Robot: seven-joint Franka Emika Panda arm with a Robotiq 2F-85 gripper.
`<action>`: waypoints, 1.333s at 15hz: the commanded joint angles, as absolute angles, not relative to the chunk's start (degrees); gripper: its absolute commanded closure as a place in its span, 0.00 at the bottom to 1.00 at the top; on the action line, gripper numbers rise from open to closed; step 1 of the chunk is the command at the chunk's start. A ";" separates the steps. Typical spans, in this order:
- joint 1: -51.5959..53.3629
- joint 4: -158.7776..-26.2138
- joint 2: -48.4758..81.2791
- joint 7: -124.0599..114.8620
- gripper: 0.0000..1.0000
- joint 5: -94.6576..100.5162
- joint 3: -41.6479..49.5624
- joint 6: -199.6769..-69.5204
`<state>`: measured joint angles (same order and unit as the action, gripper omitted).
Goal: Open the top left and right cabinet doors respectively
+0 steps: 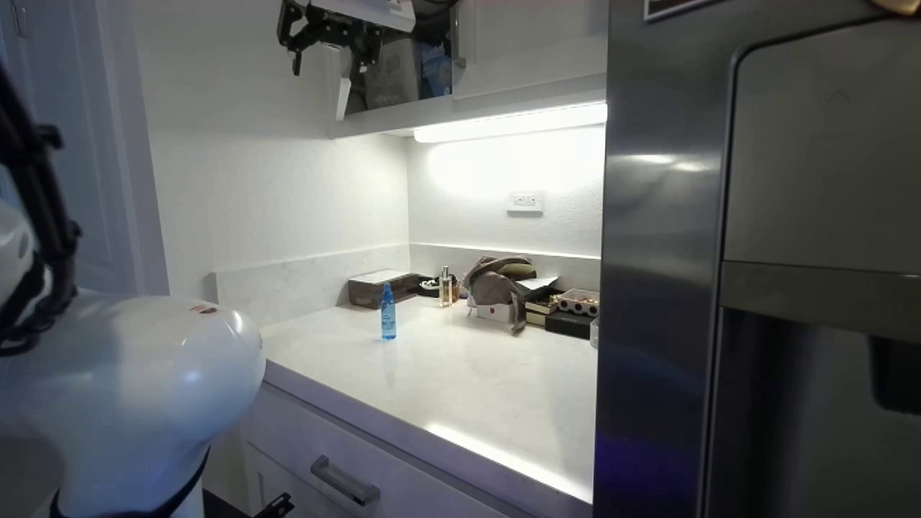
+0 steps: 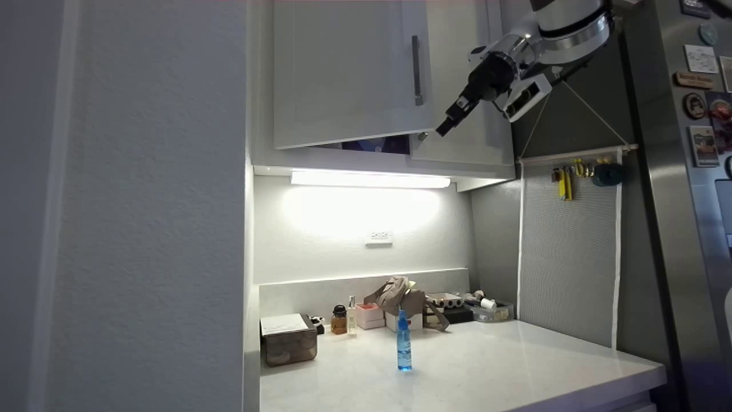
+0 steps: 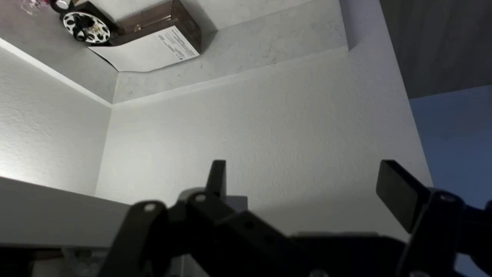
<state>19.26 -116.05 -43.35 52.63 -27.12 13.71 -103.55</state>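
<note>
In an exterior view the top left cabinet door (image 2: 343, 68) is swung out, with a dark gap below it showing the cabinet's contents. Its narrow white edge (image 1: 343, 97) hangs beside my gripper in an exterior view. The top right cabinet door (image 2: 454, 34) looks flush with the cabinet, partly behind the arm. My gripper (image 2: 444, 130) is by the left door's lower free corner. In the wrist view the gripper (image 3: 303, 165) stands open, its fingers wide apart. A small pale corner, apparently the left door's, shows beside the left finger (image 3: 218, 179); contact cannot be told.
Stored items (image 1: 392, 72) fill the opened cabinet. Below, the countertop (image 1: 432, 381) carries a blue spray bottle (image 1: 388, 316), a brown box (image 2: 289, 340) and a taupe bag (image 1: 496, 280). A steel fridge (image 1: 662, 288) flanks the counter; a side wall (image 3: 288, 127) bounds its far end.
</note>
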 commanded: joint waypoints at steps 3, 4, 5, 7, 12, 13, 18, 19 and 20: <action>14.91 -118.72 -44.59 49.72 0.00 -29.23 9.13 -111.25; 14.78 -119.53 -45.10 49.79 0.00 -29.65 8.90 -112.84; 14.69 -120.23 -45.48 49.27 0.00 -29.85 8.57 -114.25; 14.34 -121.30 -45.97 48.49 0.00 -28.86 7.71 -116.25; 13.66 -123.81 -47.16 44.73 0.00 -26.70 5.29 -121.86; 13.86 -124.63 -47.61 44.21 0.00 -26.75 5.10 -123.47; 15.72 -128.70 -49.10 43.21 0.00 -26.74 5.13 -131.97; 16.03 -129.07 -49.15 43.10 0.00 -26.37 5.22 -132.62; 16.31 -129.16 -49.19 42.80 0.00 -26.07 5.31 -132.59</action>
<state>13.78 -128.85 -49.54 44.49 -26.07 6.20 -128.75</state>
